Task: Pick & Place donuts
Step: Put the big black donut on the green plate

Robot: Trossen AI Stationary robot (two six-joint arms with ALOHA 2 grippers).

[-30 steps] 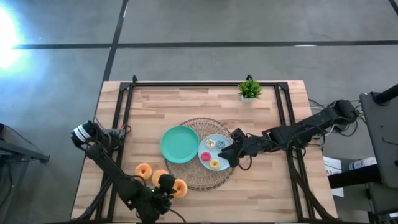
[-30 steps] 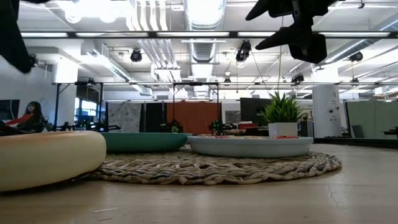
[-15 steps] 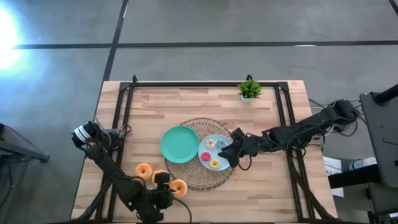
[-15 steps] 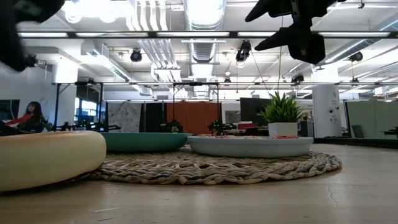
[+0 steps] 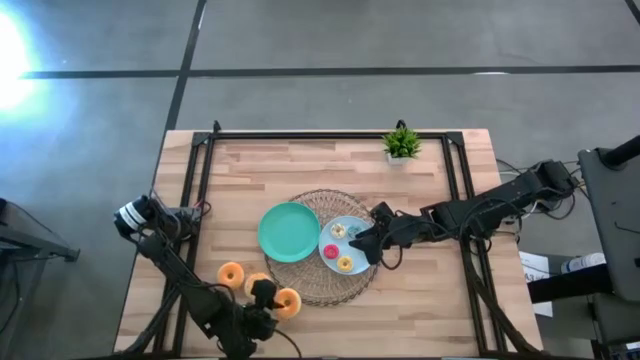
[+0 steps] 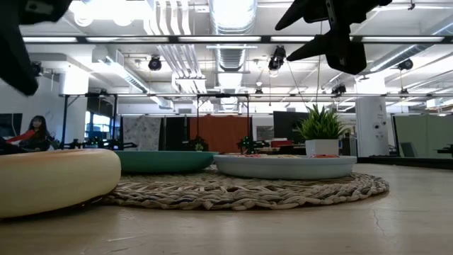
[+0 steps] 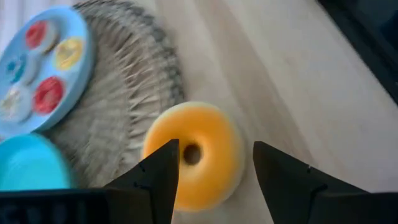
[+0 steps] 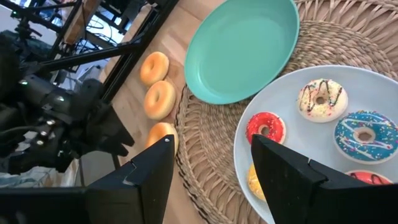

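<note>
Three larger orange-tan donuts lie flat in a row on the wood by the near-left rim of the woven mat. Several coin-sized donuts lie on the light-blue plate. The green plate beside it holds nothing. My left gripper is open and hovers over the row's right-hand donut, one finger on either side and above it. My right gripper is open, raised over the light-blue plate's right edge.
Both plates rest on the round woven mat at the table's middle. A small potted plant stands near the far edge. A black frame rail runs along the table's sides. Bare wood lies right of the mat. A person sits in the room beyond.
My right gripper has barely moved above the light-blue plate. My left arm has shifted slightly above the near donuts. Donuts and plates have stayed where they were.
</note>
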